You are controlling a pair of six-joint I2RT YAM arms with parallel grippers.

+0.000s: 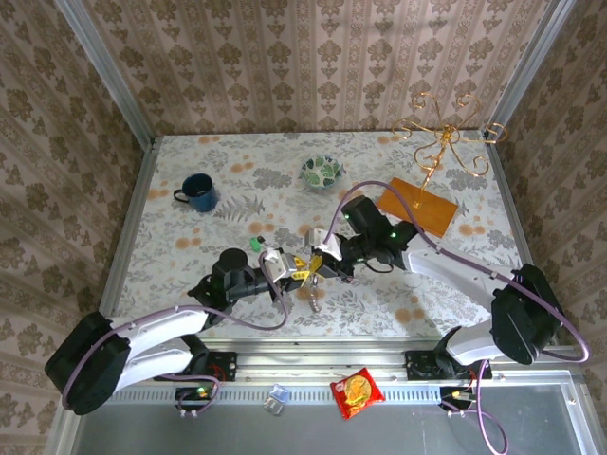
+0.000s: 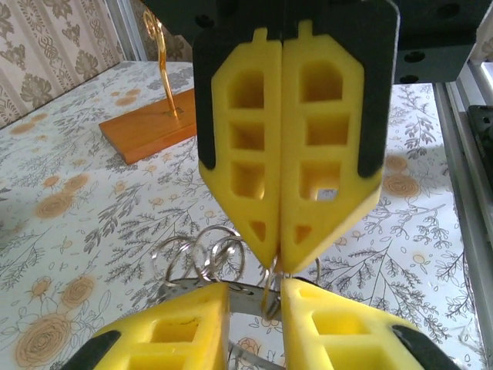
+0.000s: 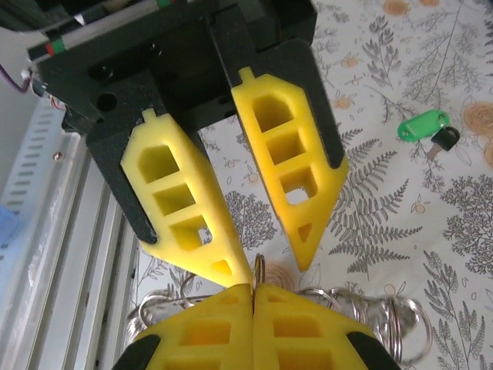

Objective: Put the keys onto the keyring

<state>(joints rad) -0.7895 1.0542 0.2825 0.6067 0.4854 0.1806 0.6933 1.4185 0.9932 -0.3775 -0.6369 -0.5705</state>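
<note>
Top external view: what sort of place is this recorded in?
Probably a lab robot cell dressed up as a home: wallpaper-patterned panels close in three sides, a bare aluminium rail runs along the near edge, and a floral tablecloth carries a blue mug and a patterned bowl.

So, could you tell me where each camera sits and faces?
Top external: above, behind the robot, looking down on the table; both arms show.
Left wrist: facing the shut right gripper and wooden stand base; own fingers below.
Right wrist: facing the open left gripper and green key tag; own fingers pinch a thin ring.
Wrist views share the metal rings.
</note>
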